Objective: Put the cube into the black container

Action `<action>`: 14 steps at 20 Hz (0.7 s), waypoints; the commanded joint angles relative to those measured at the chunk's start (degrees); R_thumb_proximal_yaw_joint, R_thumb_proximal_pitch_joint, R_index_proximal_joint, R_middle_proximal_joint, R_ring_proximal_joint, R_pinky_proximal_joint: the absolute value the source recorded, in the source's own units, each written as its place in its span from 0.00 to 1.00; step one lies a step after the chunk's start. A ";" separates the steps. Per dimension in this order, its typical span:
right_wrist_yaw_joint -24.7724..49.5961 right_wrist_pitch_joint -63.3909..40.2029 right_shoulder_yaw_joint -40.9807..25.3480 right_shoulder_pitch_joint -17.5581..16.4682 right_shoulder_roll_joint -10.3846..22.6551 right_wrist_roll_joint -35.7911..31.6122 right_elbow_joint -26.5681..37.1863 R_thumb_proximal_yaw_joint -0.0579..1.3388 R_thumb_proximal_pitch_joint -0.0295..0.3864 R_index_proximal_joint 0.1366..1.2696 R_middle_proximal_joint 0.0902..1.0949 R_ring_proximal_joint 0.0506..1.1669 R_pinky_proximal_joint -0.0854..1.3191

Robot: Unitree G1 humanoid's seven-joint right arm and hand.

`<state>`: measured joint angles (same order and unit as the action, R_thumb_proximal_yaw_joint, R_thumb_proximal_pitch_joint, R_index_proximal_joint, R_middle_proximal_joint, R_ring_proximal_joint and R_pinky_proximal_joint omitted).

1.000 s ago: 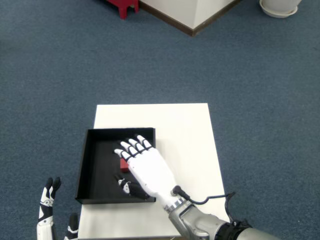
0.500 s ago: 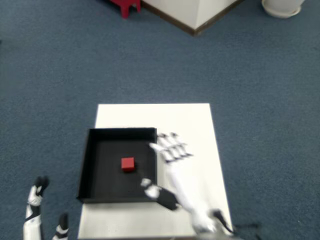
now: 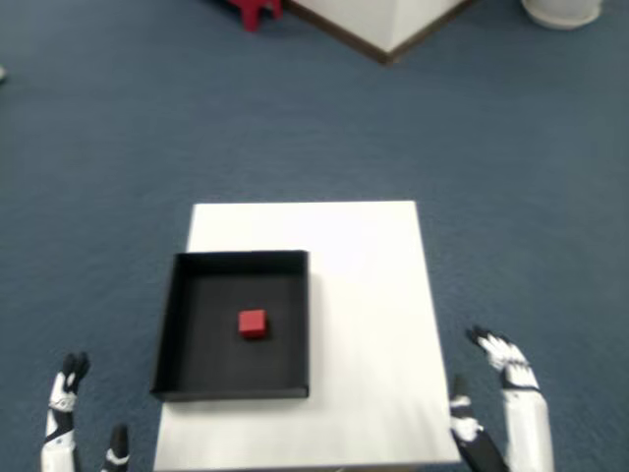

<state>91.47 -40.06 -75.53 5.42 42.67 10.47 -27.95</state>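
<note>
The small red cube lies near the middle of the shallow black square container on the white bench. The right robot hand hangs released, fingers spread, off the bench's right edge.

The black container sits at the left of the worktop, its raised walls the only barrier on the surface. The whole right strip of the worktop lies bare and open to passage. Inside the container, only the cube stands, with open floor all around it.
</note>
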 commanded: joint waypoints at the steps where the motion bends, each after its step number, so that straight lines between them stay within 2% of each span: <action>1: 1.34 -13.93 2.49 0.21 0.67 -0.32 0.15 0.29 0.80 0.17 0.21 0.22 0.18; 3: 0.89 -17.71 2.98 0.35 0.82 -0.41 -0.57 0.25 0.80 0.17 0.20 0.22 0.17; 6: -0.23 -19.66 3.33 1.55 -0.34 -1.88 -6.62 0.23 0.81 0.15 0.19 0.21 0.16; 10: -1.63 -22.20 2.98 3.07 -3.54 -3.13 -13.18 0.20 0.82 0.13 0.18 0.20 0.14; 14: -4.01 -24.20 1.73 3.87 -8.20 -5.77 -21.62 0.17 0.82 0.11 0.17 0.20 0.13</action>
<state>87.56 -61.39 -74.34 8.03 32.97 5.92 -49.53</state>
